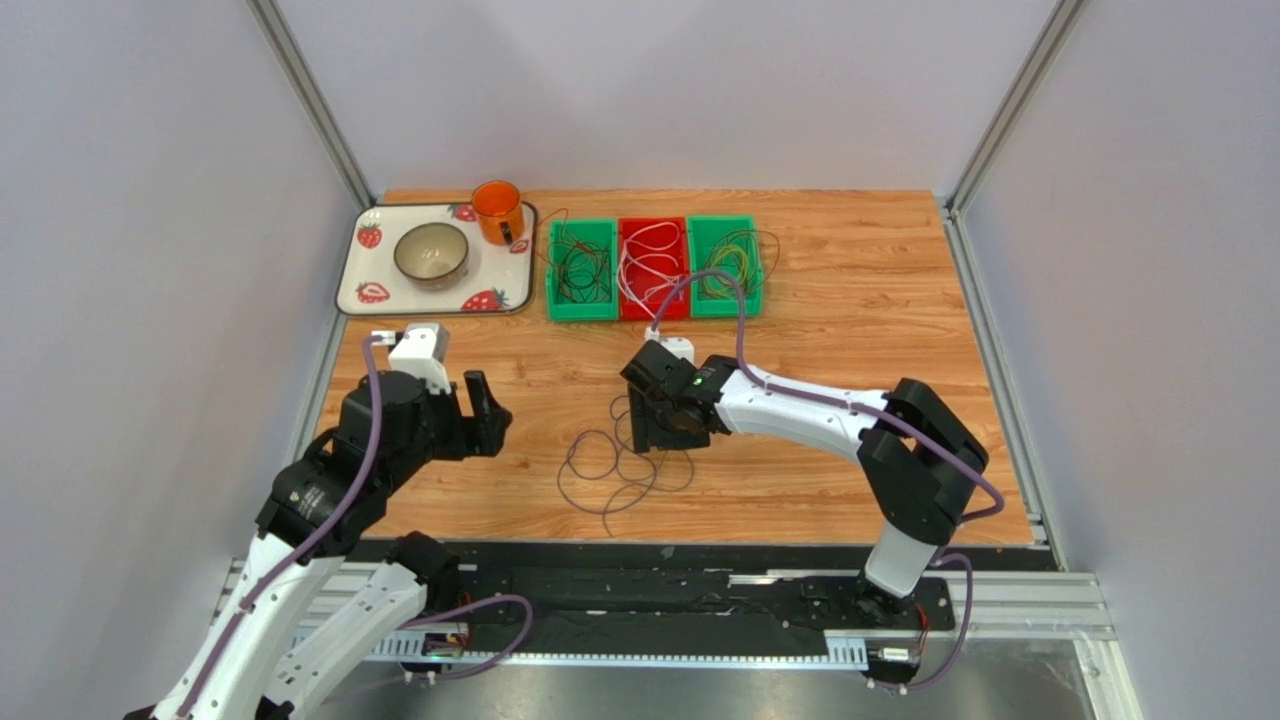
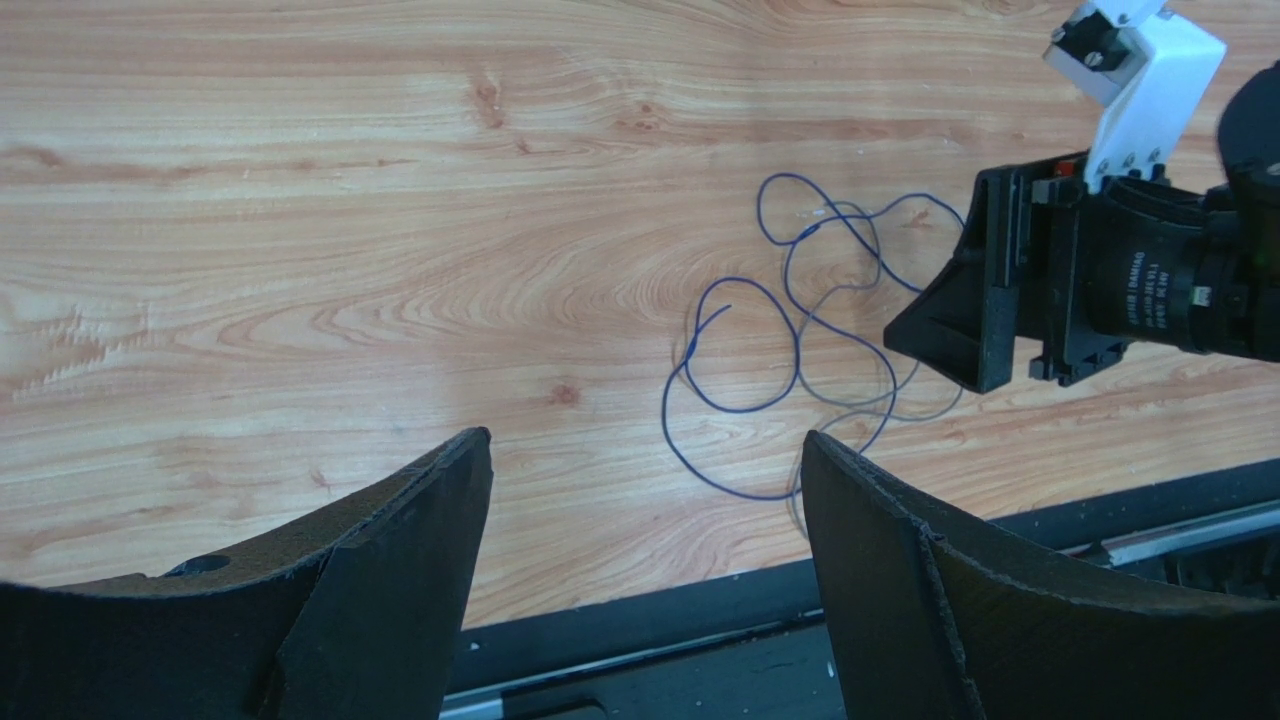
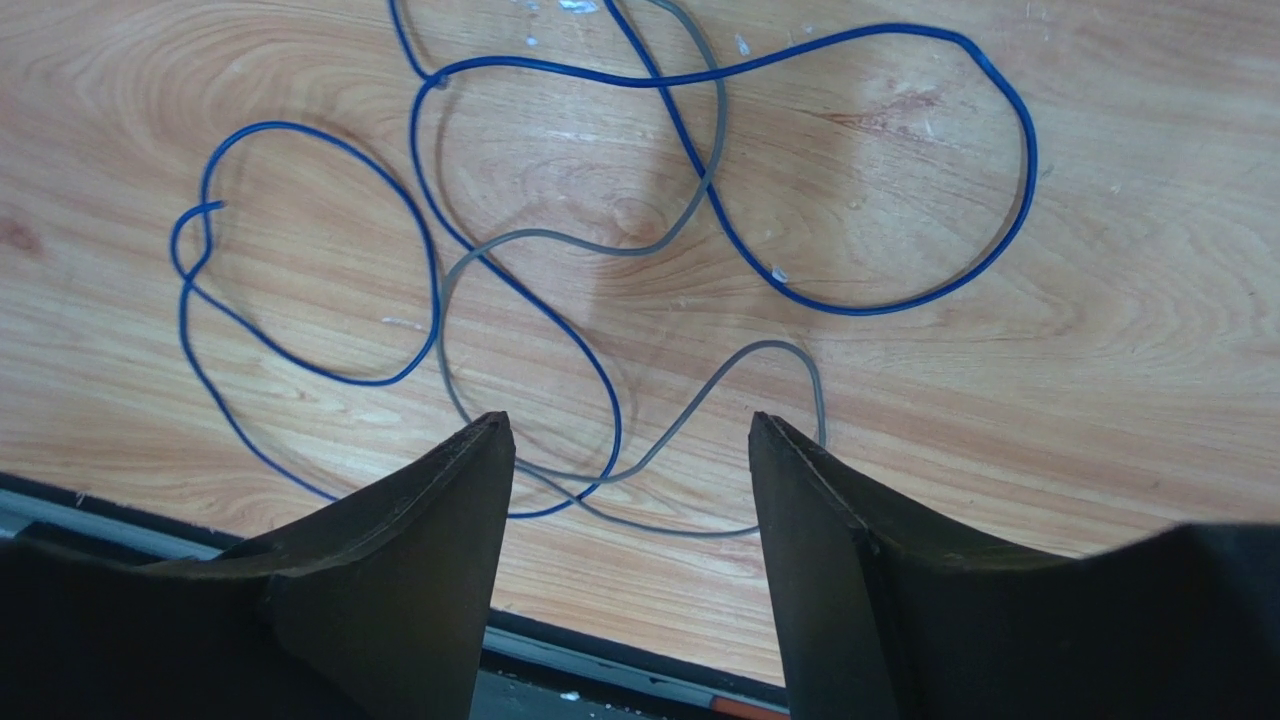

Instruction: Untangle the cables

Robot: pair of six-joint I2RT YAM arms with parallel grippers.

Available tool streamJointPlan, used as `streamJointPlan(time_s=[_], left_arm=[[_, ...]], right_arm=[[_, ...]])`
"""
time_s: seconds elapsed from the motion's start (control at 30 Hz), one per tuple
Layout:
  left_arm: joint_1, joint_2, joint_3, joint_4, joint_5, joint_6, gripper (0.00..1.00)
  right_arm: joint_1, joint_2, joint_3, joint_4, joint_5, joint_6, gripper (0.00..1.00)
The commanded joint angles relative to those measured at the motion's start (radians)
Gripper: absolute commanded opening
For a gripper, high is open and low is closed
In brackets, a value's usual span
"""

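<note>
The cables are a thin blue wire (image 3: 872, 312) and a grey one (image 3: 631, 251), crossing in loose loops on the wooden table near its front edge (image 1: 619, 477). My right gripper (image 3: 631, 432) hovers just above the tangle's right side. It is open, and nothing lies between its fingers. In the top view it sits at the loops' right end (image 1: 654, 423). My left gripper (image 2: 646, 450) is open and empty, held off to the left of the tangle (image 1: 489, 416). From there the cables (image 2: 787, 320) and the right gripper (image 2: 977, 308) show ahead.
Three bins stand in a row at the back, green (image 1: 583, 308), red (image 1: 652, 312) and green (image 1: 724, 309), each holding wires. A strawberry-patterned tray (image 1: 361, 285) at the back left carries a bowl (image 1: 430, 254) and an orange mug (image 1: 498, 210). A black rail (image 1: 631, 578) runs along the near edge.
</note>
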Motion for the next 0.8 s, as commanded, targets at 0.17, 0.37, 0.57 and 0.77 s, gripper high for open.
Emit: streamJointPlan(time_s=[0.17,0.37,0.57,0.77], left_arm=[[0.003,-0.011,0.007,0.011,0.023,-0.006,0.84],[-0.04,0.084,0.008,0.013,0.009,-0.032,0.83],[-0.24,0.379,-0.039,0.14,-0.098,-0.193,0.79],[-0.304,0.535,-0.145,0.376,-0.184,-0.208,0.71]], right_arm=[[0.009,0.091,-0.022,0.06,0.029,0.1,0.56],[0.009,0.065,-0.015,0.05,0.081,0.099,0.25],[0.009,0.01,-0.017,-0.01,0.124,0.085,0.0],[0.009,-0.11,-0.083,-0.041,0.146,0.061,0.0]])
